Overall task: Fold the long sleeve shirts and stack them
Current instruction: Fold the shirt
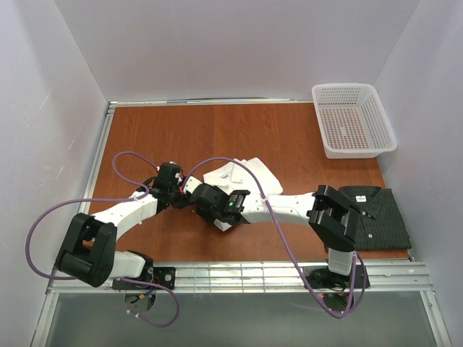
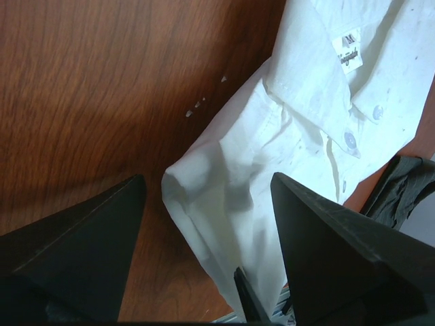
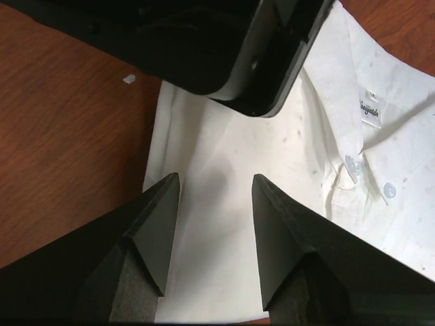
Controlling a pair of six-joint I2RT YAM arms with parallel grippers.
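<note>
The white long sleeve shirt (image 1: 244, 176) lies folded in the middle of the table, collar and buttons up (image 3: 370, 173). The dark striped long sleeve shirt (image 1: 376, 217) lies folded flat at the right front. My left gripper (image 2: 207, 178) is open, its two fingers on either side of the white shirt's folded near-left corner (image 2: 224, 204). My right gripper (image 3: 216, 178) is open just over the same side of the white shirt (image 3: 224, 231), its jaws narrower, with white cloth below the gap. In the top view the two grippers (image 1: 189, 189) (image 1: 204, 196) meet at that edge.
A white mesh basket (image 1: 354, 119) stands at the back right corner. The left gripper's black body (image 3: 204, 41) hangs close above the right gripper's fingers. Bare wood (image 1: 159, 130) shows at the back left. White walls close in three sides.
</note>
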